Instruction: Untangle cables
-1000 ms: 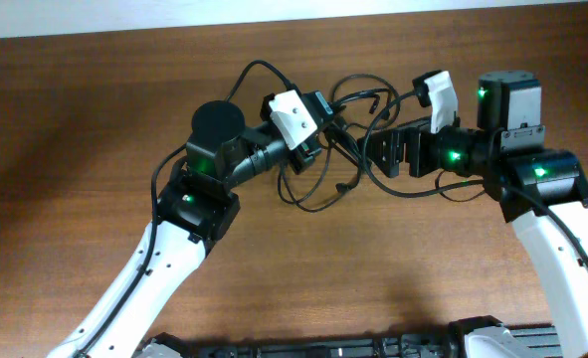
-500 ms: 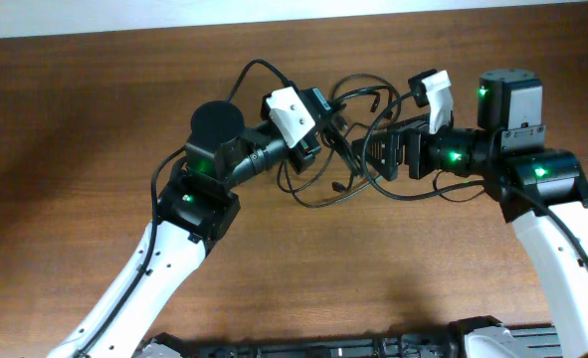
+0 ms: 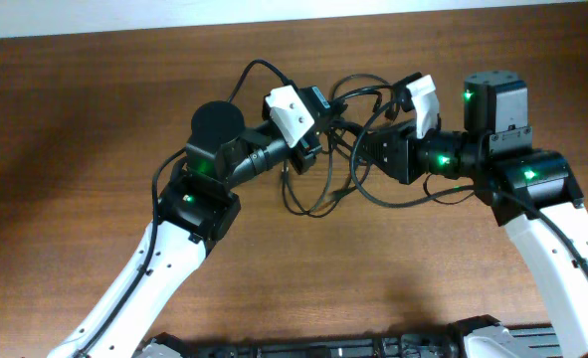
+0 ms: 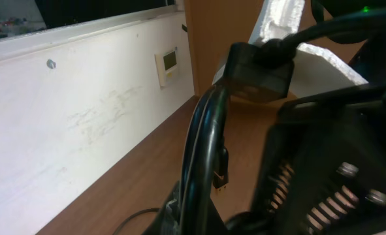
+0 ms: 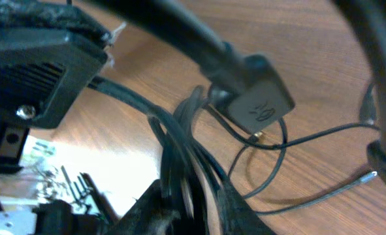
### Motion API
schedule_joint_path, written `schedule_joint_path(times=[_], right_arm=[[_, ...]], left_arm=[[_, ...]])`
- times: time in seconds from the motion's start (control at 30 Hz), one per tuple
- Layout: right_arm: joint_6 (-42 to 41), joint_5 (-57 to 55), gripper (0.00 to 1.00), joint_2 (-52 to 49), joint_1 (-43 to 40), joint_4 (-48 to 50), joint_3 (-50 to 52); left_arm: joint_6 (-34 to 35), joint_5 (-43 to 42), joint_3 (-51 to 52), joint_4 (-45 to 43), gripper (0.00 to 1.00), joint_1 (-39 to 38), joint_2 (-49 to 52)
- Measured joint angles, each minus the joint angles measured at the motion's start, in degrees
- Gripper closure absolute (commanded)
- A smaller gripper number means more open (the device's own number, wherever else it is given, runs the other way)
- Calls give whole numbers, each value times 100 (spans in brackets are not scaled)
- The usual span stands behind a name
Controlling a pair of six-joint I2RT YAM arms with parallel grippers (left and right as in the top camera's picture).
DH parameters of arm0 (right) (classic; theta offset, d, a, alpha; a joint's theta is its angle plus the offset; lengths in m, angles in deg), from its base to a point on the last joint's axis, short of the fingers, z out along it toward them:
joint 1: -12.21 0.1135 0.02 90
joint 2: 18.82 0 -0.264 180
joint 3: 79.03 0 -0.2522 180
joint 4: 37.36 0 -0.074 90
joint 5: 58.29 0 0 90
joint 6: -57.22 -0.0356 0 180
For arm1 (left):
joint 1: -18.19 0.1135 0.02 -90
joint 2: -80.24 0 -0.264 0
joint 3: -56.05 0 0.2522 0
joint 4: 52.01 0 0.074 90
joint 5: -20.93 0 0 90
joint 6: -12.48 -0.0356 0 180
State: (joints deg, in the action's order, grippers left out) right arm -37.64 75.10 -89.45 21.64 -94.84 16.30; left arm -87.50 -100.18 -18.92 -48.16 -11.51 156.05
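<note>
- Clamping the cables (image 3: 343, 139) in the left hand (image 3: 323, 131), jaws pressed fully together on the cords.
- Pinching the same bundle in the right hand (image 3: 365, 151), jaws drawn narrow with several cords packed between them.
- Pointing the two hands at each other above the tabletop (image 3: 95, 119), tips close together, with the tangle strung across the short gap.
- Letting loose loops sag from the held part onto the wood below and between the hands, with one more loop arching toward the far edge.
- Seeing, from the left wrist, cords (image 4: 202, 150) rising from the bottom of the frame, a small gold-tipped plug end (image 4: 220, 186) dangling just beside them and a white wall (image 4: 81, 111) behind.
- Seeing, from the right wrist, cords (image 5: 179, 143) running down between the fingers (image 5: 155, 212) of the right hand (image 5: 193, 209).
- Noting there too a blocky black connector (image 5: 261, 104) on a thick lead, raised above the wood, and thin cords curling on the tabletop (image 5: 323, 46) beyond it.
</note>
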Motion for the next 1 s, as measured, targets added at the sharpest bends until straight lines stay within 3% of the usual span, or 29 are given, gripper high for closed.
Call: schedule_joint_path(times=[0.1, 0.17, 0.23, 0.53, 0.77, 0.97, 1.0], right_arm=[[20, -2, 96, 2, 0, -2, 0], [15, 0, 96, 2, 0, -4, 0], [17, -2, 96, 2, 0, -7, 0], [22, -70, 96, 4, 0, -81, 0], [15, -68, 96, 4, 0, -81, 0], [79, 68, 96, 2, 0, -79, 0], [83, 90, 96, 2, 0, -79, 0]], left_arm=[[74, 17, 0, -4, 87, 0, 0], [280, 101, 0, -7, 66, 0, 0], [496, 203, 0, -17, 2, -2, 0], [1412, 911, -28, 960, 1, 4, 0], [1506, 1016, -31, 1843, 1, 4, 0], [1521, 1016, -31, 1910, 1, 4, 0], [1521, 1016, -31, 1932, 5, 4, 7]])
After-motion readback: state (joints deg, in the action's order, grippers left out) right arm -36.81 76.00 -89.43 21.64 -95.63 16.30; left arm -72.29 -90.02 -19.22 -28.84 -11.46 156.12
